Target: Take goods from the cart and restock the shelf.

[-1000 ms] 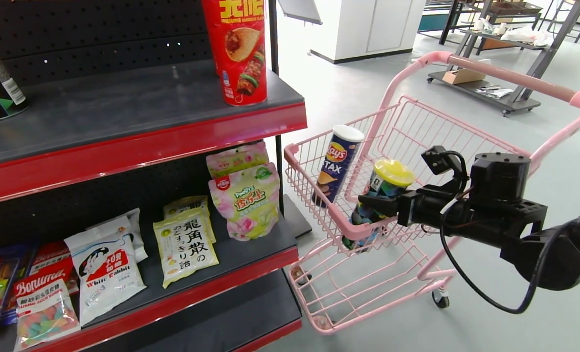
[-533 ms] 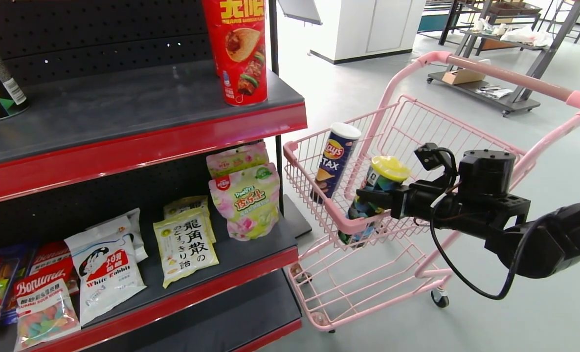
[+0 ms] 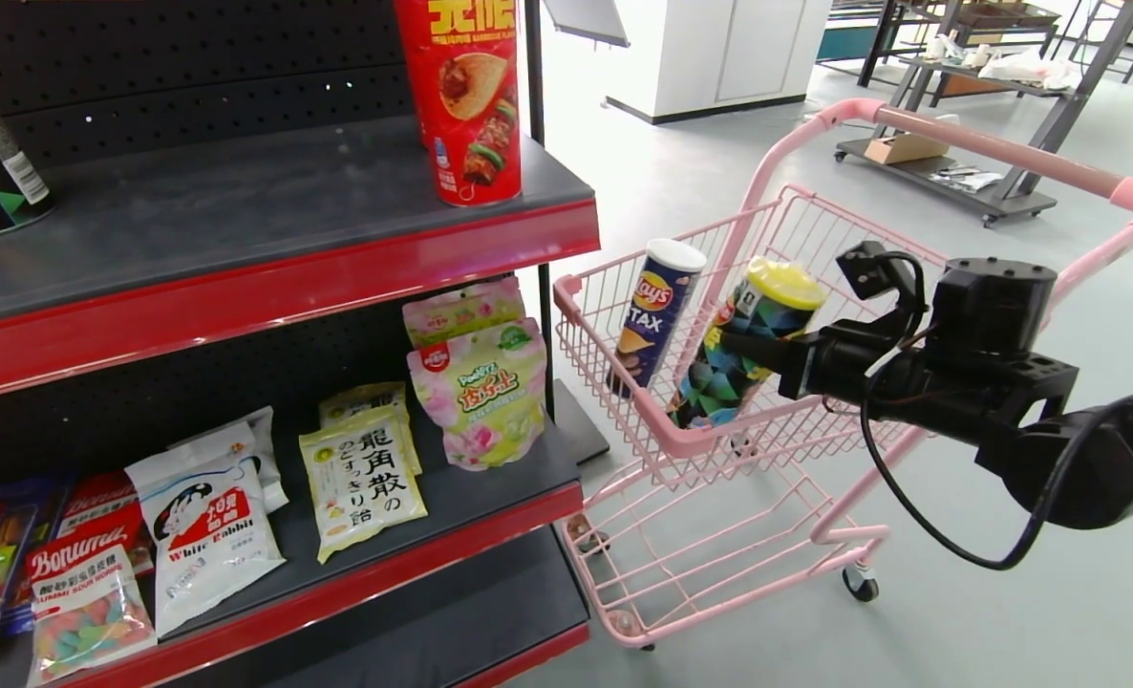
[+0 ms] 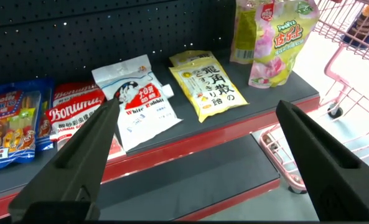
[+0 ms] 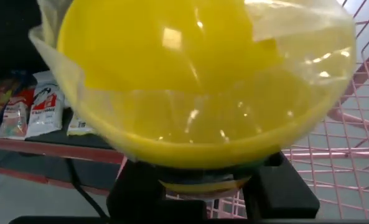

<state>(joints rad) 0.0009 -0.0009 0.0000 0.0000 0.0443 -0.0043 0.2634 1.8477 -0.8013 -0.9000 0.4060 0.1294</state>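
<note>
- Right gripper clamped under the lid of the yellow-lidded can; can tilted, base still inside the cart basket.
- Upper shelf lies to its left, higher.
- Left gripper spread apart, empty.
</note>
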